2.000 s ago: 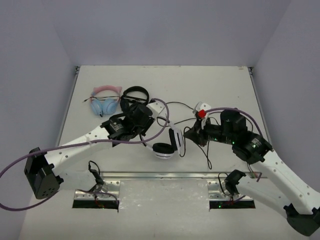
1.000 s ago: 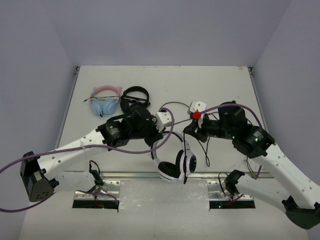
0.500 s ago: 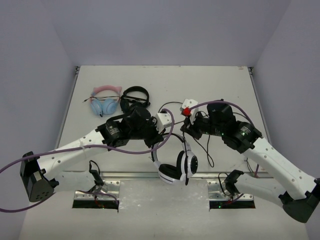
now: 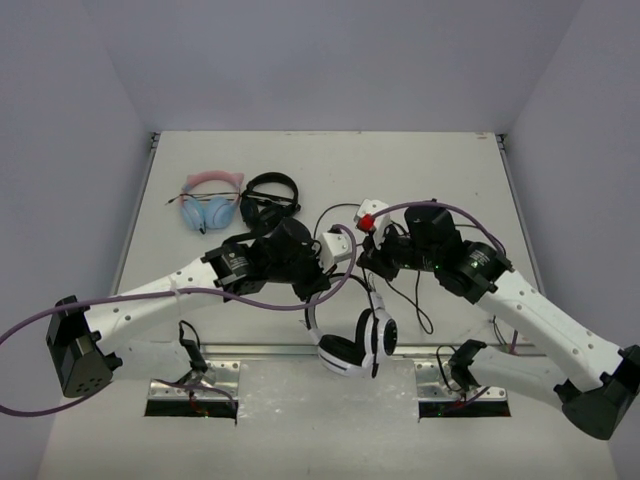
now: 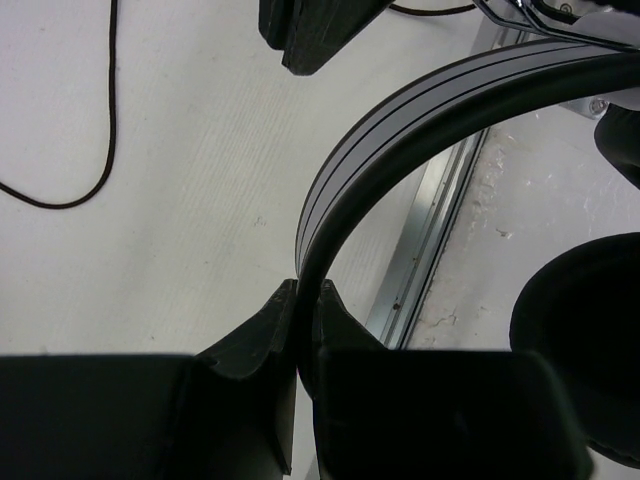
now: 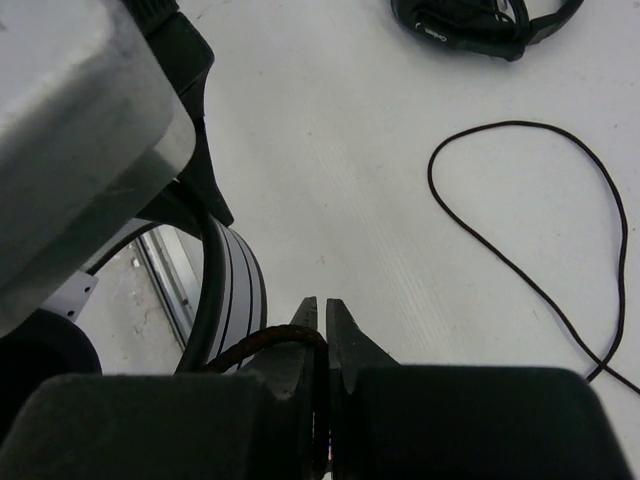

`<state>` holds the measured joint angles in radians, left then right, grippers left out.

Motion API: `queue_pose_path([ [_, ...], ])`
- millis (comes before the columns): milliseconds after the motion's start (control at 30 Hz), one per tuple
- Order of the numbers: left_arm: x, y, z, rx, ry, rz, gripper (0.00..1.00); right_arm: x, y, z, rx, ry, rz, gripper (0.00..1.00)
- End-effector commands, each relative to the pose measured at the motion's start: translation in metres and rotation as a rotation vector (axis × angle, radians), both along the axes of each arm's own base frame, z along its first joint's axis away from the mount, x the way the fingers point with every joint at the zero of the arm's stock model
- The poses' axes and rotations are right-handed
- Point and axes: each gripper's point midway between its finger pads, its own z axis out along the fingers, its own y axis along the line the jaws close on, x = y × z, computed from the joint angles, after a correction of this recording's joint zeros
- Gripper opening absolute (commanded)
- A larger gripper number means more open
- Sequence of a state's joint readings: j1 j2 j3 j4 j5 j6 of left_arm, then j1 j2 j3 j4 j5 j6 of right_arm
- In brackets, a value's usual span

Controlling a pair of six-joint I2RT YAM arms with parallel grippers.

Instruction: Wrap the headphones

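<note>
Above the near edge of the desk (image 4: 450,170), headphones (image 4: 352,338) hang from the clamped left claw (image 5: 305,296) — the right claw (image 6: 322,312), pinching the cable (image 6: 520,123), has swung closer to wind.

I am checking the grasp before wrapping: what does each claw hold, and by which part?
The left claw pinches the headphones by the headband. The right claw pinches their dark cable, close beside that band.

The white left arm (image 4: 150,292) and right arm (image 4: 545,318) angle inward, wrists close together. Both the left hand (image 5: 305,292) and the right hand (image 6: 322,308) are pinched nearly closed.
</note>
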<state>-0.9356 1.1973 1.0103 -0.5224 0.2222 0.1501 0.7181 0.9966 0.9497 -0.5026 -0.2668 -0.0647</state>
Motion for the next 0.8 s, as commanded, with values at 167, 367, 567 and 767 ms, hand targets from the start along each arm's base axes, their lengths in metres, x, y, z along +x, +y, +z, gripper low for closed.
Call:
queue_pose_path([
  [167, 0.003, -0.013, 0.029, -0.081, -0.073, 0.006, 0.0, 0.02, 0.003, -0.003, 0.064, 0.019, -0.143, 0.01],
  [367, 0.025, -0.001, 0.02, -0.02, -0.127, 0.133, 0.0, 0.011, 0.003, 0.03, 0.183, 0.009, -0.164, 0.01],
  [567, 0.063, 0.022, 0.01, 0.08, -0.208, 0.379, 0.0, -0.006, 0.002, 0.065, 0.268, 0.001, -0.13, 0.01],
  [767, 0.095, 0.045, 0.006, 0.136, -0.218, 0.613, 0.0, -0.017, 0.005, 0.077, 0.316, 0.019, -0.099, 0.01],
])
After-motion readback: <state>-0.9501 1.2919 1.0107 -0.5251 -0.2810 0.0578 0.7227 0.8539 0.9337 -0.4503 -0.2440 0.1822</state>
